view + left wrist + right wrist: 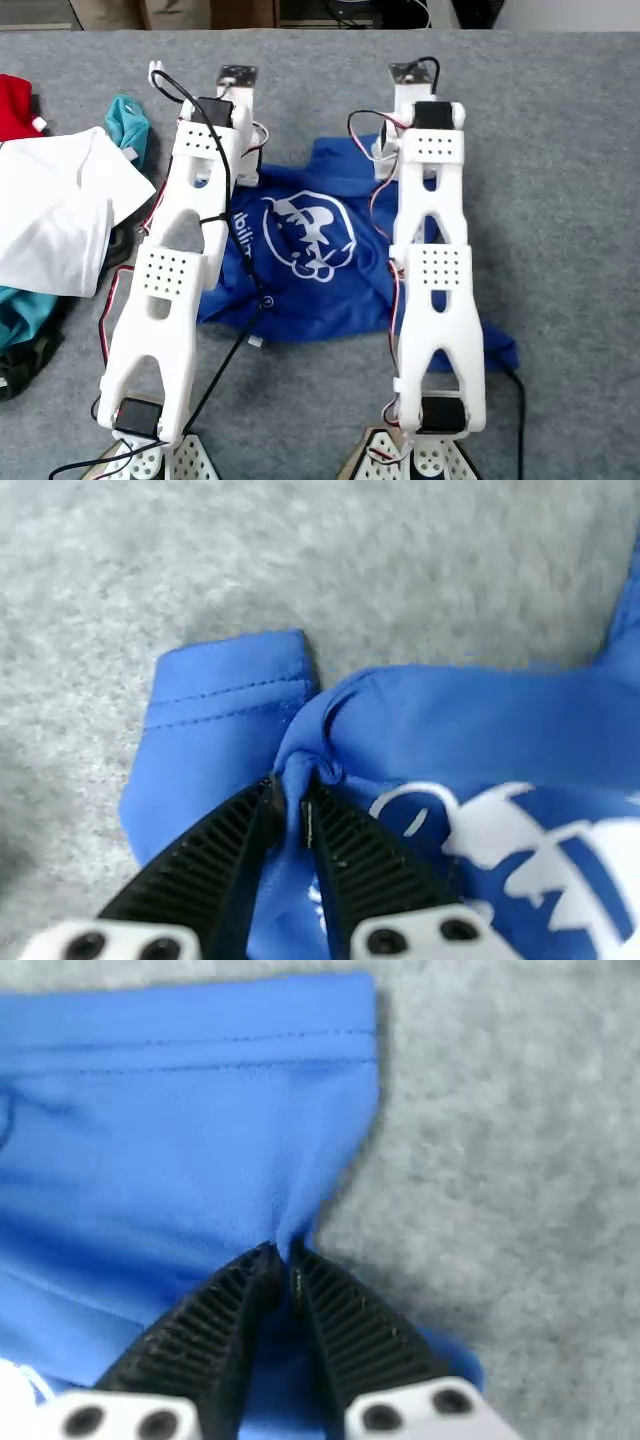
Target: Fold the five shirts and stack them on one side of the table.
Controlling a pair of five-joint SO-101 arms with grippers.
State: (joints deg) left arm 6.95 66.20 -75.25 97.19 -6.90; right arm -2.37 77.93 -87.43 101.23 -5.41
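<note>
A blue shirt (300,295) with a white print lies crumpled on the grey table (560,200) between and under both arms. My left gripper (300,792) is shut on a bunched fold of the blue shirt (470,720), beside a sleeve (220,695) that lies flat on the table. My right gripper (286,1260) is shut on a pinch of blue cloth (180,1110) near the shirt's hemmed edge. In the high view the left arm (195,170) and right arm (432,170) stretch over the shirt's two sides toward the table's far end.
A pile of other shirts lies at the table's left: a white one (55,210) on top, red (15,105) and teal (128,125) behind it, more teal (18,315) and dark cloth (25,365) below. Bare grey table lies to the right.
</note>
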